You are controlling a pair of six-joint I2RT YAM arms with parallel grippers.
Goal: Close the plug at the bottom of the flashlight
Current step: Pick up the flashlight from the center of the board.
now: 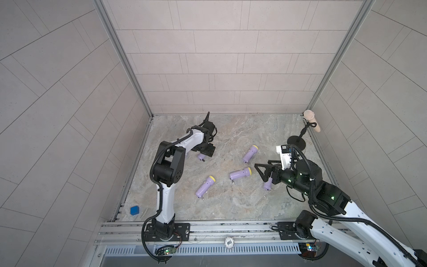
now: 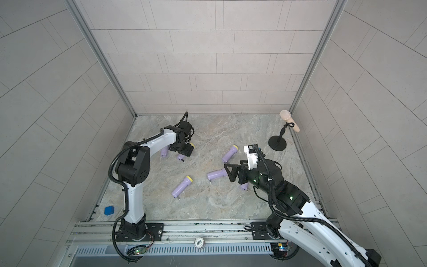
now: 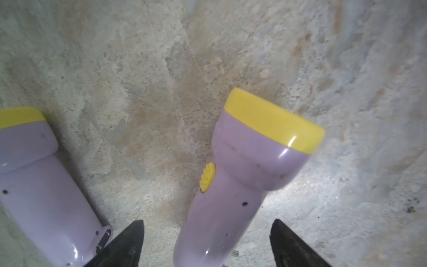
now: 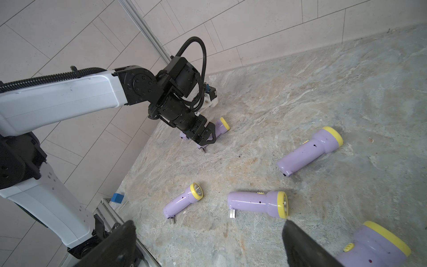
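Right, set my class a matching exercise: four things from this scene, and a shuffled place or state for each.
1 blue block
2 black stand
3 left pincer
4 right pincer

a open, either side of a flashlight handle
b far right corner of the table
c open, holding nothing
d near left, beside the table edge

Pairs: 1-d, 2-b, 3-a, 4-c

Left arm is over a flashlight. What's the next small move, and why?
Probably close the left gripper on the flashlight lying between its fingers: they stand open on either side of it, so nothing is held yet.
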